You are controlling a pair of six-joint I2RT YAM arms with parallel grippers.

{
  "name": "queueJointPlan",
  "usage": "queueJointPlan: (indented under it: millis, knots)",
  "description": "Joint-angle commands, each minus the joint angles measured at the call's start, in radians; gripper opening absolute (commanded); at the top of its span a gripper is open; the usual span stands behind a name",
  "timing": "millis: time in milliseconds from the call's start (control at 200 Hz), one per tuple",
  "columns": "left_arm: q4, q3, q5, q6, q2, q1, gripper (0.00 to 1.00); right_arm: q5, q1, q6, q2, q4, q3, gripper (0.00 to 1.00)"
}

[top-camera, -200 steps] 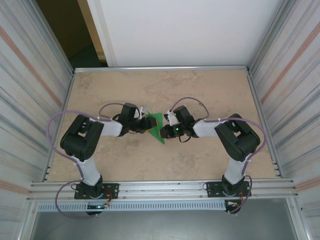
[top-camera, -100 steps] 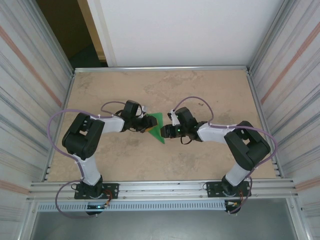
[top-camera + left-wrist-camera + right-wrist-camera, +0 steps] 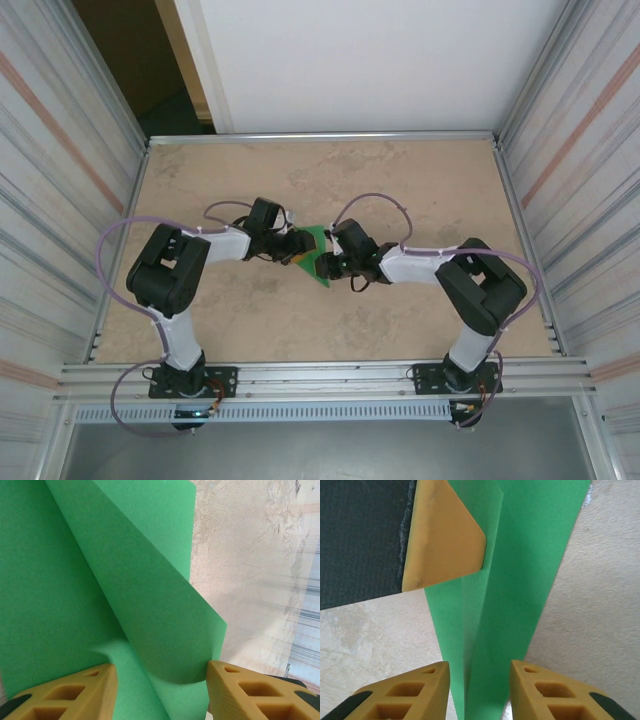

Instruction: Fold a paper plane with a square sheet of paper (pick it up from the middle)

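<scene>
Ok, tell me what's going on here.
Two arms are folding a green paper in the middle of the table. It is already creased into a narrow wedge with layered flaps. The left gripper stands open over it, with a flap curling up between its fingers. The right gripper, also open, straddles the narrow end along the crease.

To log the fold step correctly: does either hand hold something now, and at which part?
No clear hold: the green paper lies between the parted fingers of the left hand and the right hand.
</scene>
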Motion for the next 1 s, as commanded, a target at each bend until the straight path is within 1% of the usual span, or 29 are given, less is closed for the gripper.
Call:
queueJointPlan:
  millis: [0,180,371,697,862,992]
  knots:
    - [-0.152,-0.036,-0.084,0.009,0.078,-0.006,0.52,0.008,0.015,0.008,0.03,-0.016,0.036,0.32]
    - [-0.158,-0.031,-0.077,0.01,0.086,-0.008,0.52,0.015,0.02,0.009,0.056,-0.018,0.047,0.29]
    - [-0.163,-0.027,-0.076,0.011,0.091,-0.008,0.52,0.023,0.019,0.004,0.063,-0.016,0.045,0.22]
    - [-0.177,-0.018,-0.075,0.013,0.084,-0.008,0.52,-0.022,0.004,0.013,0.062,0.008,0.02,0.12]
    - [-0.193,0.006,-0.061,0.02,0.047,-0.007,0.52,-0.061,-0.008,0.022,0.056,0.035,-0.007,0.09]
    - [-0.197,0.044,-0.037,0.022,-0.025,-0.008,0.55,-0.103,-0.022,0.034,0.046,0.074,-0.045,0.07]
